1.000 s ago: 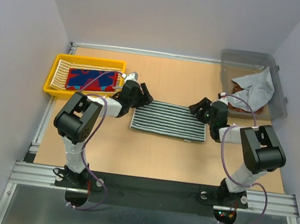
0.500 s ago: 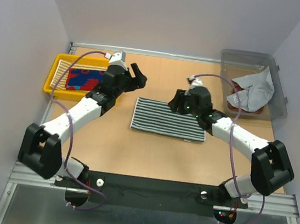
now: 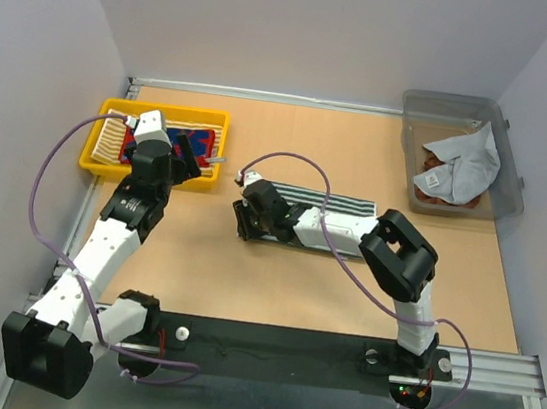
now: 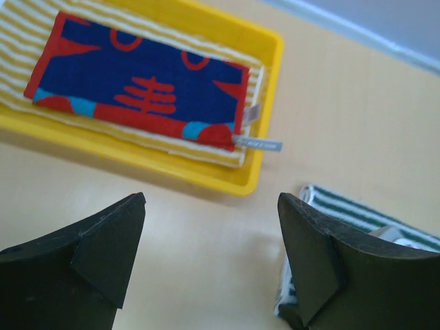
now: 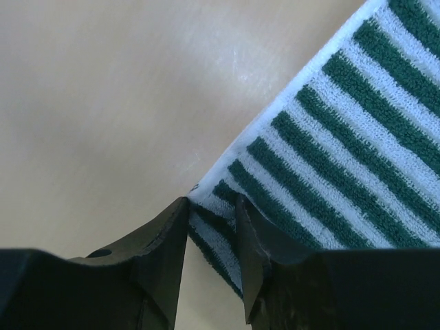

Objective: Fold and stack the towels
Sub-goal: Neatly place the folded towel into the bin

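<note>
My right gripper pinches the striped towel at its corner: soft, light, likely to drape. My left gripper stands wide, empty.

Nothing legible in any view. Only candidate: small grey sewn-in tag sticking out from the corner of the red-blue towel in the yellow tray. It has a line of dark print, too small & blurred to read. Towel's red shapes are pattern, not letters. In the top view the tag is just a pale speck.
</note>
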Controlling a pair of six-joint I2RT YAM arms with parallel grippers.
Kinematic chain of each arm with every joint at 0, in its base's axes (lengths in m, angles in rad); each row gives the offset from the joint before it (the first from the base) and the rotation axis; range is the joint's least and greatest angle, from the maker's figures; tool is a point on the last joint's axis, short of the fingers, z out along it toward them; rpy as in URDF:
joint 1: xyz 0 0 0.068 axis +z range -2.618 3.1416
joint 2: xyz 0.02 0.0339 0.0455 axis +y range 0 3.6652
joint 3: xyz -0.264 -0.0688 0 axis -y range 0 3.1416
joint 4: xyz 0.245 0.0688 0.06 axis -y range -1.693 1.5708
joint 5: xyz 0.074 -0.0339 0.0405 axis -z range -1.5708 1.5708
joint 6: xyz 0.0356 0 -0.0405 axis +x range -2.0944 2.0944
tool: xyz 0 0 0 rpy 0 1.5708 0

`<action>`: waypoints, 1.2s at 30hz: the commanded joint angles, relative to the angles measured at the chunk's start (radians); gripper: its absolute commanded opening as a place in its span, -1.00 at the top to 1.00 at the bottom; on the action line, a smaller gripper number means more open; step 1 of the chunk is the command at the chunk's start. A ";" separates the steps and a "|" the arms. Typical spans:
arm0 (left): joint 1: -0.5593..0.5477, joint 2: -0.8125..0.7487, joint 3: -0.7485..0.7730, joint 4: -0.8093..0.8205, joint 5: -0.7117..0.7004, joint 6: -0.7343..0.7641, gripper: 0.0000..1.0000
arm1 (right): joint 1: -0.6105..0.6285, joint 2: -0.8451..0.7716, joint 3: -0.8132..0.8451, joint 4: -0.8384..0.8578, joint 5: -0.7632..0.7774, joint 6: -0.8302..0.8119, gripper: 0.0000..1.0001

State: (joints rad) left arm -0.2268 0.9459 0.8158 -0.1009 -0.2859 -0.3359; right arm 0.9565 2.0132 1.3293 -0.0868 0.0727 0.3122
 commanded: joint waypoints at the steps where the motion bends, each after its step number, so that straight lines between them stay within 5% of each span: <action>1: 0.012 0.016 -0.003 -0.017 -0.035 0.051 -0.79 | -0.001 0.035 -0.007 -0.037 0.026 -0.001 0.21; 12: 0.044 -0.002 -0.017 0.013 0.074 0.049 -0.78 | -0.002 -0.284 -0.326 -0.230 0.176 -0.082 0.21; 17: 0.049 0.014 -0.015 0.013 0.096 0.052 -0.78 | -0.002 -0.392 -0.285 -0.280 0.113 -0.038 -0.13; 25: 0.052 0.030 -0.017 0.009 0.093 0.054 -0.79 | 0.019 -0.257 -0.125 -0.421 0.137 0.027 -0.36; 36: 0.053 0.048 -0.015 0.007 0.109 0.055 -0.79 | 0.048 -0.093 0.034 -0.527 0.291 0.102 -0.22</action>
State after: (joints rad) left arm -0.1806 0.9985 0.8005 -0.1242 -0.1856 -0.2958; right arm 0.9920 1.9003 1.3083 -0.5571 0.2806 0.3801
